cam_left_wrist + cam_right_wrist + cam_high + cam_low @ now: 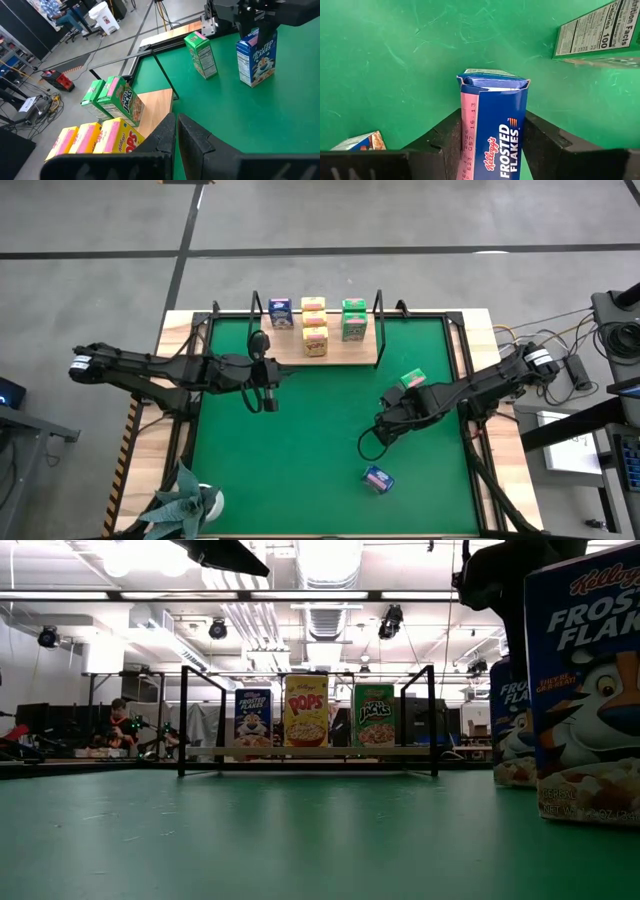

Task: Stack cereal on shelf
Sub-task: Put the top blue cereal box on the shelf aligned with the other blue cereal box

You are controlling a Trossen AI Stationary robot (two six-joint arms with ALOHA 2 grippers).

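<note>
- A smooth grey concrete floor (350, 215) with dark seam lines surrounds the table.
- Bright strip ceiling lights (325, 558) and round black hanging lamps (218, 629) run overhead among white ducts.
- A seated person (120, 722) works at a cluttered far bench.
- A spiky green potted plant (185, 502) sits at the table's near left corner.

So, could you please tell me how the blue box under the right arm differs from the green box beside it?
The blue box is held between the right gripper's jaws; the green box stands free. The blue box reads Frosted Flakes; the green box carries other print. The green box is nearer the shelf than the blue box. Both stand upright on the green mat.
</note>
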